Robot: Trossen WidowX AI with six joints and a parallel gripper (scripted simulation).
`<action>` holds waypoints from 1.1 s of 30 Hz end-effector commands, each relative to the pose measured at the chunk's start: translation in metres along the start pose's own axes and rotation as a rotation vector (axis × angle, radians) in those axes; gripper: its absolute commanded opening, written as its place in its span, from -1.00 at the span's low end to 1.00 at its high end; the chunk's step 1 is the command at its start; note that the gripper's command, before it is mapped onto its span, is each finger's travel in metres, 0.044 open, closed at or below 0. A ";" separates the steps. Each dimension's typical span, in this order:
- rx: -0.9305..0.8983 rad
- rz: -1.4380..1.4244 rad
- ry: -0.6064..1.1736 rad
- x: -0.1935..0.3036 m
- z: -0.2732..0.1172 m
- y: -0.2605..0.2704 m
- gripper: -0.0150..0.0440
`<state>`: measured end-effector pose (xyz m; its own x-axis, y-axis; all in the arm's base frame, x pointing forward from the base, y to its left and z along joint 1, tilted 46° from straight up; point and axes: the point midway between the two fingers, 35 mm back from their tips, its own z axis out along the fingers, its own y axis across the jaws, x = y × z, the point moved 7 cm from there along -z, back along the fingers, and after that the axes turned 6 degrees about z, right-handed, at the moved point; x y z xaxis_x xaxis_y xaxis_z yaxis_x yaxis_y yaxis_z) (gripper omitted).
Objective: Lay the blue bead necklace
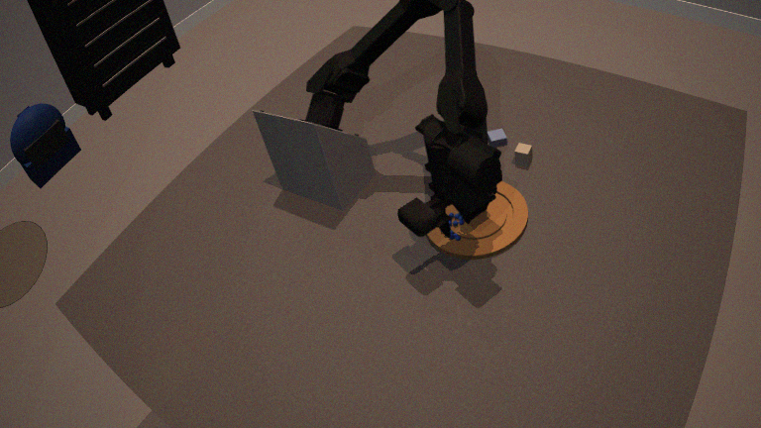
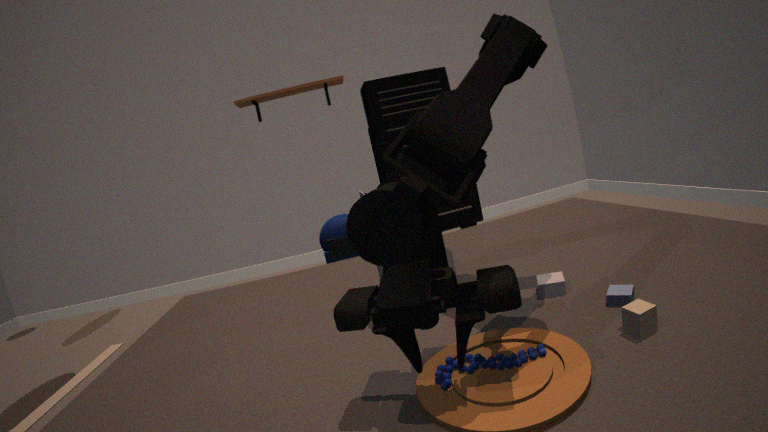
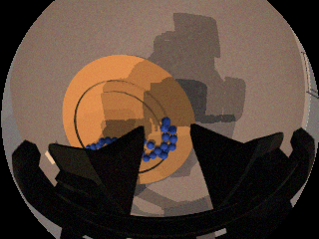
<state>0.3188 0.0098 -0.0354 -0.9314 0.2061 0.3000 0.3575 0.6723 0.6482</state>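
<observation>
Obscured, top view: your arm (image 1: 461,64) (image 2: 481,93) covers the bead board's (image 1: 513,233) (image 2: 504,413) (image 3: 95,75) far side and much of the blue necklace (image 1: 455,221) (image 2: 498,360) (image 3: 166,136). Exterior: you find the board's near rim just in view. Wrist: a finger (image 3: 122,169) masks beads at the board's edge; you cannot tell their seating.

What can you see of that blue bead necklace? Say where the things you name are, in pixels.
The blue bead necklace (image 1: 455,221) (image 2: 498,361) (image 3: 166,139) is a string of small, round, glossy-looking beads. It lies bunched in a wavy band across one side of the round orange-brown board (image 1: 518,216) (image 2: 574,376) (image 3: 80,75), not following the circular groove all round. The end effector's fingers partly hide it; whether they touch it, I cannot tell.
</observation>
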 end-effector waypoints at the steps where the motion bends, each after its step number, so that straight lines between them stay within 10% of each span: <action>1: -0.002 0.004 0.003 0.001 0.006 0.000 0.13; 15: -0.004 0.007 0.009 0.002 0.026 0.000 -0.08; 19: -0.001 0.002 0.008 0.002 0.024 0.000 -0.44; 33: -0.001 0.002 0.008 0.002 0.024 0.000 -0.49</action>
<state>0.3156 0.0275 -0.0517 -0.9298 0.2021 0.3076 0.3604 0.6698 0.6492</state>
